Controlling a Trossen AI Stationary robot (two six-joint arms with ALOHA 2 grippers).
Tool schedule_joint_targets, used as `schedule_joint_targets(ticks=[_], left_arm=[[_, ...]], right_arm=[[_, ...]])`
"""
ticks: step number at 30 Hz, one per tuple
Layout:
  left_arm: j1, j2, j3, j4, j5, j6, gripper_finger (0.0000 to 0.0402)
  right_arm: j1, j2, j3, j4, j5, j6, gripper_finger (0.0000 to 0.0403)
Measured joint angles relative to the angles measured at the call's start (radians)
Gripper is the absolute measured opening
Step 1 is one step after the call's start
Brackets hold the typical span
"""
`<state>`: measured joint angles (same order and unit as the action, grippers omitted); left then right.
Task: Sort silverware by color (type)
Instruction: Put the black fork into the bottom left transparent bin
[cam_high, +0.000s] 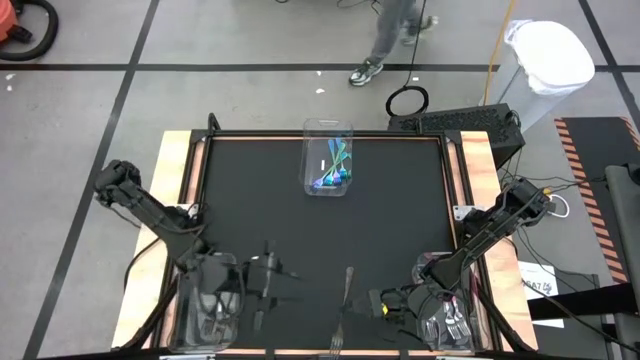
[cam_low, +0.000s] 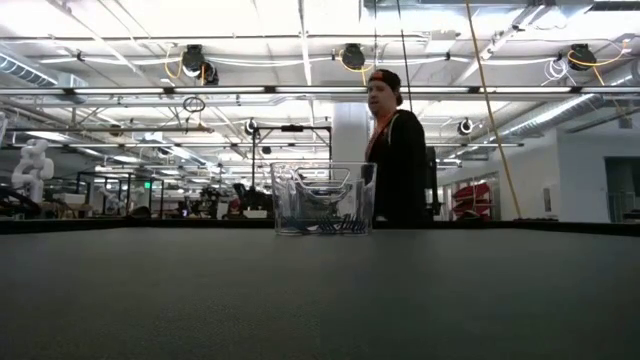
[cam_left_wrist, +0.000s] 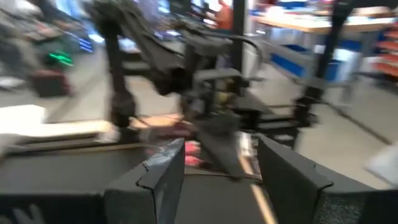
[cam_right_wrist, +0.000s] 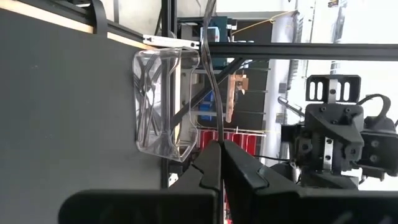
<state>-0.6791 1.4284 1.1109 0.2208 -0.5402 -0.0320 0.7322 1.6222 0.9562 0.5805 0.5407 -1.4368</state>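
1. The left wrist view is smeared by blur; the left gripper (cam_left_wrist: 221, 180) shows two dark fingers set well apart with nothing between them. In the high view it sits near the tabotop's near-left corner beside a clear bin.
2. The right gripper (cam_right_wrist: 221, 158) has its fingers pressed together on a thin dark fork (cam_right_wrist: 211, 81), whose slim curved handle runs out beyond the fingertips. In the high view this fork (cam_high: 345, 300) points inward from the near edge of the tabletop, around its middle, with the right gripper (cam_high: 385, 303) just beside it.
3. A clear plastic bin (cam_high: 327, 130) at the middle of the far edge holds teal- and blue-handled utensils (cam_high: 335, 172); the low view shows them only as a dim tangle at its floor.
4. A second clear bin (cam_high: 212, 300) at the near-left corner holds dark pieces that are hard to make out.
5. A third clear bin (cam_high: 452, 322) at the near-right corner, partly covered by the right arm, holds silvery forks (cam_high: 455, 320).
6. The tabletop (cam_high: 400, 220) is matte black with a pale wooden border.
7. A person (cam_low: 398, 150) stands beyond the far edge.
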Motion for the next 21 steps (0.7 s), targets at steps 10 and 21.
schedule_joint_targets(ticks=[10, 21], left_arm=[[0.211, 0.005, -0.095, 0.067, 0.174, -0.156, 0.0203], [0.317, 0.014, -0.107, 0.029, 0.147, -0.326, 0.0203]], right_arm=[[0.0, 0.0, 0.0, -0.01, 0.003, -0.008, 0.0], [0.0, 0.0, 0.0, -0.063, 0.063, -0.017, 0.0]])
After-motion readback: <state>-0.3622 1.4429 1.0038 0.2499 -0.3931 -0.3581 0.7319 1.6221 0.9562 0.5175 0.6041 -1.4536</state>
